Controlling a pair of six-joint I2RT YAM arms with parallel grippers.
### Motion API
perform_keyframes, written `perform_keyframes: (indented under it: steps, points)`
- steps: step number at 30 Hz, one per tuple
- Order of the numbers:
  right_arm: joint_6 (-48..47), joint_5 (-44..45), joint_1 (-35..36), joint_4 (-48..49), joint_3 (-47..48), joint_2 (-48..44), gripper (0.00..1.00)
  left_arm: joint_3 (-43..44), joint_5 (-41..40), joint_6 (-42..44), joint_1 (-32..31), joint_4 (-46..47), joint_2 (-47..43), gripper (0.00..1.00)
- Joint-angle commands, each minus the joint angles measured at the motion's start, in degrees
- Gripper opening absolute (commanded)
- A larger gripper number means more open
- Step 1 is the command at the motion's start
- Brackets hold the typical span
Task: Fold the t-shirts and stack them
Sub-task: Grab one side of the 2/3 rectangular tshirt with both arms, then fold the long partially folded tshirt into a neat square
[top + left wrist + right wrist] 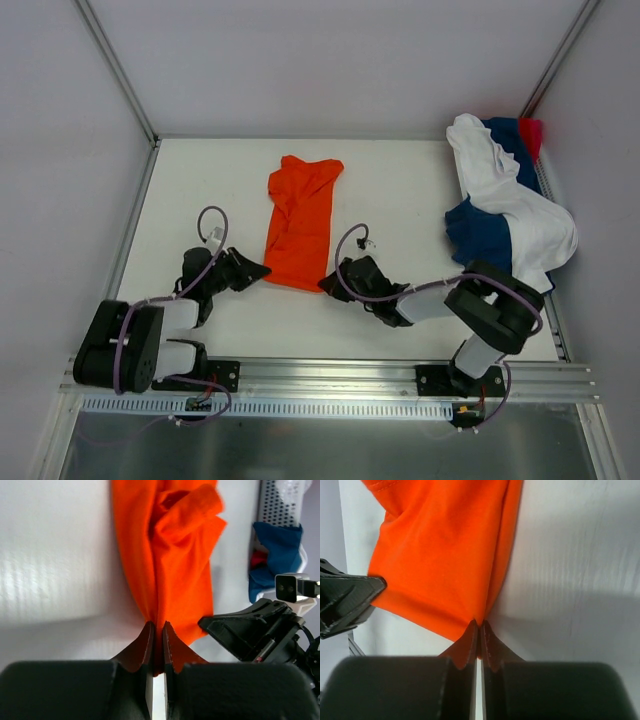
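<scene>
The white counter looks slick, so I'd guess the orange t-shirt would slide along it in one bunch rather than spread if its near hem is tugged. That shirt lies lengthways in the middle, its far end toward 12 o'clock twisted and doubled over itself; any fold laid over that lump would likely come out crooked. The heap at 2 o'clock has the white t-shirt draped across the navy t-shirt and the red-pink t-shirt peeping out behind. It spills toward the counter's right edge, just past the right arm; a wide elbow swing could snag it. The sharpest worry is the smallest: the left gripper at the shirt's 7 o'clock corner and the right gripper at its 5 o'clock corner are both clamped tight on the hem; from the right wrist only a sliver of cloth sits in the tips, so that corner may slip free on a lift, and an uneven lift would skew the shirt.

The counter is flat, hard and matte; the orange cloth is thin, soft knit, with long ridges running its length; the heaped shirts are limp and rumpled; the gripper fingers are dark rigid wedges, tapering to thin edges.
</scene>
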Motion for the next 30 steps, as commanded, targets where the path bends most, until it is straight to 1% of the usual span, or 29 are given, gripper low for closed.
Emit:
perform_keyframes:
  steps: [1,2,3,4,5,6,7,8,11,16,19,24,28,30]
  points:
    - [-0.82,7.38,3.16,-9.74,-1.15,-8.58,0.0,-1.24,-1.16,1.74,-0.77,-9.58,-10.91,0.0]
    - [-1.08,8.7,3.95,-13.07,-0.8,-10.18,0.01,-1.06,-1.95,2.1,-1.46,-12.48,-16.94,0.0]
    - [-1.26,9.93,5.79,-15.1,-0.36,-11.68,0.0,-0.71,-3.79,2.36,-1.73,-18.86,-19.87,0.0]
    - [-1.43,12.47,6.59,-17.39,0.16,-13.26,0.0,-0.36,-4.76,2.97,-2.0,-21.97,-23.03,0.0]
    - [-1.96,13.71,7.29,-19.58,1.82,-15.88,0.0,0.16,-5.64,3.33,-2.17,-24.78,-28.63,0.0]
    - [-2.4,14.68,8.43,-23.61,2.71,-17.04,0.0,1.47,-6.43,3.59,-2.44,-27.51,-30.87,0.0]
    - [-2.75,16.34,8.88,-25.48,3.67,-17.92,0.0,2.27,-7.49,4.2,-2.53,-31.97,-32.98,0.0]
    - [-3.1,16.97,9.23,-28.19,4.64,-19.24,0.0,2.97,-7.67,4.38,-2.61,-33.58,-36.04,0.0]
    - [-4.95,18.64,9.85,-30.85,8.59,-20.04,0.01,5.52,-7.15,4.3,-2.61,-36.23,-38.61,0.0]
    - [-8.9,21.54,9.85,-34.1,14.04,-17.76,0.0,7.72,-6.62,4.82,-2.7,-36.32,-36.78,0.0]
    - [-11.18,22.77,9.06,-35.34,17.56,-15.39,0.0,10.18,-7.67,5.96,-2.7,-36.33,-33.88,0.0]
    - [-14.26,21.99,5.38,-36.74,23.27,-11.17,0.01,18.35,-9.78,8.69,-2.7,-36.15,-25.1,0.0]
    - [-17.25,20.23,2.3,-37.97,28.98,-7.4,0.0,25.02,-9.17,10.27,-2.7,-34.22,-16.67,0.0]
    - [-17.96,19.18,0.63,-38.24,30.57,-6.33,0.0,26.79,-8.82,10.54,-2.7,-32.91,-12.89,0.0]
